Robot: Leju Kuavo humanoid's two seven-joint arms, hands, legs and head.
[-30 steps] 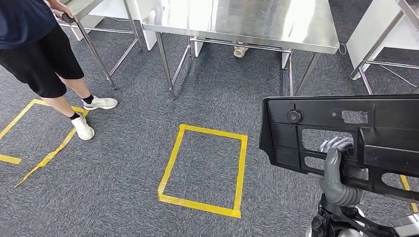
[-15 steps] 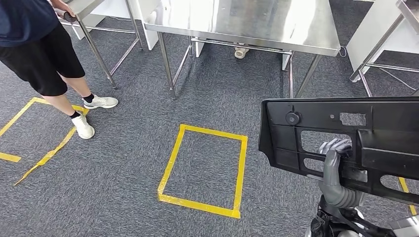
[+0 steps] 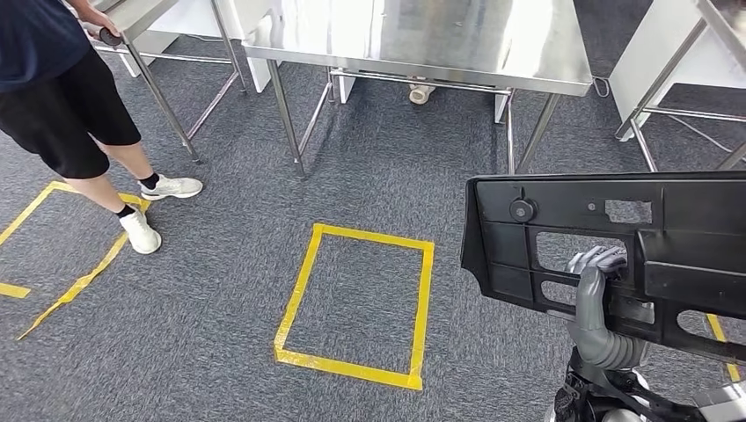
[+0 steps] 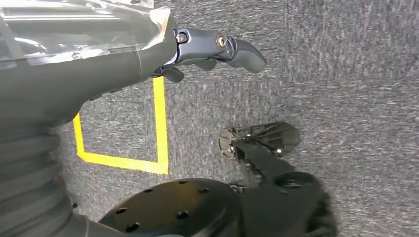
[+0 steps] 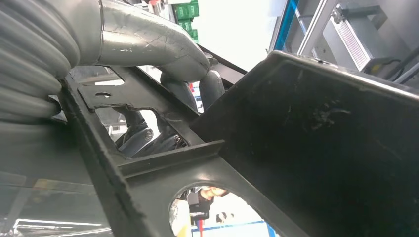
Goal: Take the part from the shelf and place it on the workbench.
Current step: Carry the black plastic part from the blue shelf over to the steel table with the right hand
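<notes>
Head view, lower right: the right hand [image 3: 600, 290] grips a black moulded plastic part [image 3: 563, 237] with rectangular cut-outs. A shiny steel bench [image 3: 422, 35] spans the top. Left hand [image 4: 217, 47] hangs with fingers apart, holding nothing.

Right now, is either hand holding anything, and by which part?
The right hand holds the black plastic part, fingers hooked through a cutout in its frame. The left hand holds nothing.

The black part [image 3: 616, 246] runs off the head view's edge at three o'clock, so its far end cannot be seen. The right hand [image 3: 598, 303] reaches through one of its openings, its fingertips hidden behind a rib. At eleven o'clock the person [image 3: 62, 97] is cut off above the waist, and the workbench [image 3: 422, 35] loses its far side at twelve o'clock.
</notes>
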